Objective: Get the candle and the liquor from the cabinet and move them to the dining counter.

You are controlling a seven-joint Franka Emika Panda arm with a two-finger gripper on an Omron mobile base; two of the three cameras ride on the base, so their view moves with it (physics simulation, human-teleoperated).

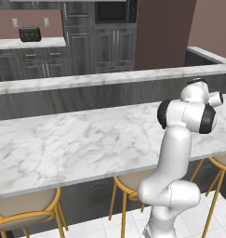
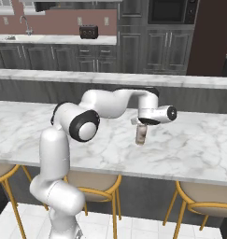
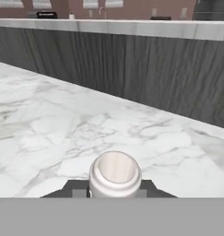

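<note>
My gripper points forward and partly down over the dining counter, right of its middle, and is shut on the neck of the liquor, a small cream-white bottle with a brownish band. The bottle hangs upright with its base at or just above the marble; I cannot tell if it touches. In the hand view the liquor's round mouth sits between the dark fingers of the gripper, over the dining counter. The candle is out of view. Which of the dark cabinets on the far wall is the task's cabinet I cannot tell.
The counter's raised back ledge runs behind the gripper. Gold-legged stools stand under the near edge. Against the far wall are dark grey cabinets, a worktop with a black toaster and a sink tap.
</note>
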